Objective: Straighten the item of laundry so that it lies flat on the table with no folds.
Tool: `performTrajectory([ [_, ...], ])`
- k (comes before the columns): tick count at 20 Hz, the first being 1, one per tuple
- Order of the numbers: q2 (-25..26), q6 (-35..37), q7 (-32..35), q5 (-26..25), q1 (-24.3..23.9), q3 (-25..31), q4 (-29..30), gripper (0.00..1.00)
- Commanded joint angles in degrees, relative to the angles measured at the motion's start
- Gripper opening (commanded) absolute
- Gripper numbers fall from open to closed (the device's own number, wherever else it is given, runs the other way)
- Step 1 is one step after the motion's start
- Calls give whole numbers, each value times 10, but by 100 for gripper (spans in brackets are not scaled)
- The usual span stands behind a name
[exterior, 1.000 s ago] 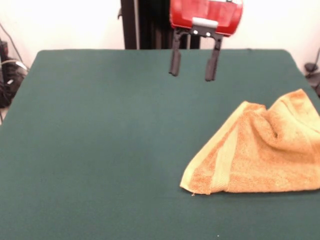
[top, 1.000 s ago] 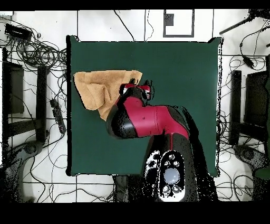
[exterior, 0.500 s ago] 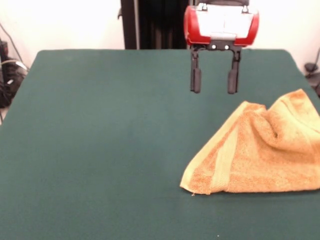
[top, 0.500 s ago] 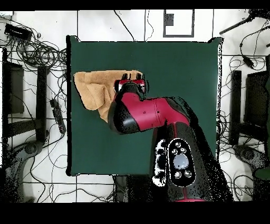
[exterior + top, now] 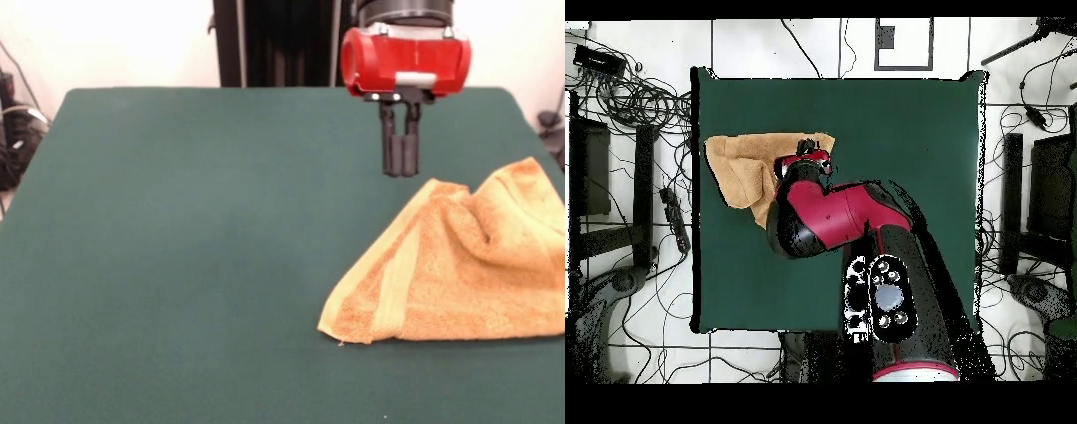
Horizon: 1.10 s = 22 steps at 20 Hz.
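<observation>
The item of laundry (image 5: 468, 274), an orange-tan towel with paler bands, lies folded and rumpled at the right of the green table (image 5: 177, 221) and runs past the picture's right edge. My gripper (image 5: 399, 170) hangs under its red head, just behind and above the towel's far left corner. Its two black fingers stand pressed together with nothing between them. In the overhead view the towel (image 5: 740, 165) lies near the left edge of the table (image 5: 905, 150), and the arm covers its right part, with the gripper (image 5: 810, 148) over it.
In the overhead view, cables (image 5: 635, 95) and black stands (image 5: 1010, 200) line the floor on both sides of the table. The towel lies close to the table's edge.
The gripper moved right in the front view, toward the towel, and dropped a little. Its fingers, spread wide before, have come together.
</observation>
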Motion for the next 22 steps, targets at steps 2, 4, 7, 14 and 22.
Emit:
performTrajectory([
  [2, 50, -34, 18, -28, 40, 26, -29, 0],
  [4, 56, -48, 23, -29, 51, 12, -36, 0],
  [7, 57, -47, 24, -31, 55, 7, -39, 0],
  [14, 143, -63, 32, -15, 106, -89, -109, 0],
  [22, 177, -33, 29, -9, 112, -119, -154, 0],
])
